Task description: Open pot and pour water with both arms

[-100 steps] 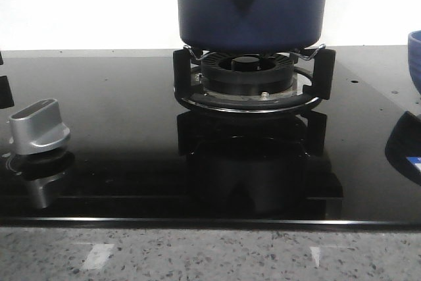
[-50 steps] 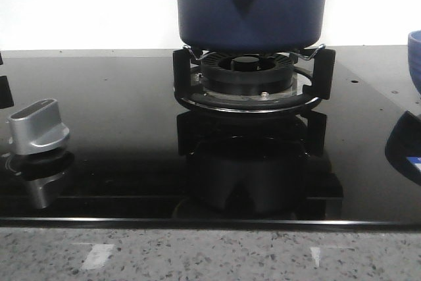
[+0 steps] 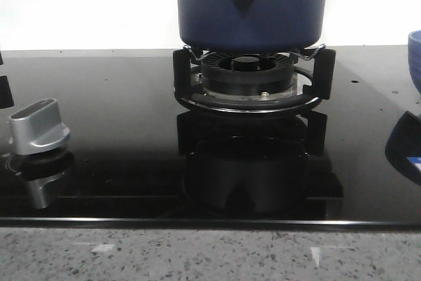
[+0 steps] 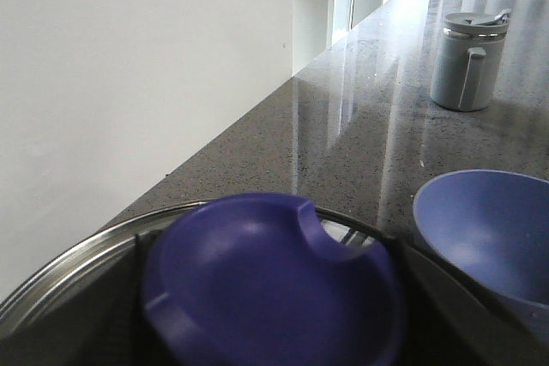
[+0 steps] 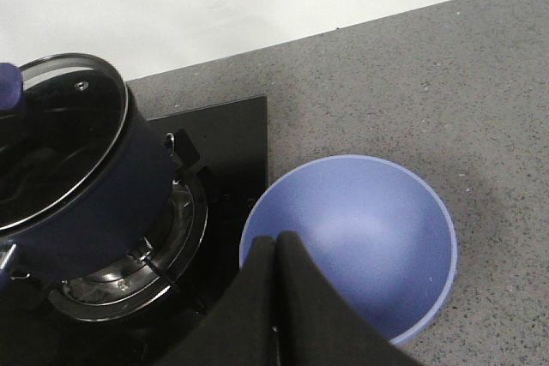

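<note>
A dark blue pot (image 3: 252, 6) sits on the burner stand (image 3: 253, 77) of a black glass cooktop (image 3: 118, 129), its glass lid (image 5: 53, 139) on. A silver knob (image 3: 38, 126) stands at the cooktop's front left. A lighter blue bowl (image 5: 360, 237) rests on the grey counter (image 5: 463, 100) just to the pot's right. The right gripper (image 5: 276, 242) hangs over the bowl's near rim, fingers pressed together, holding nothing. The left gripper's fingers are hidden behind the blue lid knob (image 4: 266, 289); whether they hold it cannot be told. A grey jug (image 4: 467, 59) stands farther along the counter.
</note>
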Robot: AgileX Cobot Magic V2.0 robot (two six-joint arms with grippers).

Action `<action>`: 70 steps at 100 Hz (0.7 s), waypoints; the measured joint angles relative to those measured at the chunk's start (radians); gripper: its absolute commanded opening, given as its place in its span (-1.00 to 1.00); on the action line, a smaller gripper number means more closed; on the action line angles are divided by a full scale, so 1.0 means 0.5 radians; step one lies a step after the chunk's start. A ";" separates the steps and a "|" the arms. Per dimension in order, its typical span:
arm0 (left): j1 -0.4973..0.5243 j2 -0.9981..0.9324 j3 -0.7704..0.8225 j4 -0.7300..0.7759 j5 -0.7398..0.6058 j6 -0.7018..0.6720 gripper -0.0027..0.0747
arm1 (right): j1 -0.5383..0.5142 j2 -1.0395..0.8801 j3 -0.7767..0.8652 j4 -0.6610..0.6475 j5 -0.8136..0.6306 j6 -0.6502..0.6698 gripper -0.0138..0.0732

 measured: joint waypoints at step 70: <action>0.000 0.000 -0.017 -0.027 -0.022 -0.136 0.49 | 0.011 0.000 0.000 -0.025 0.005 0.000 -0.84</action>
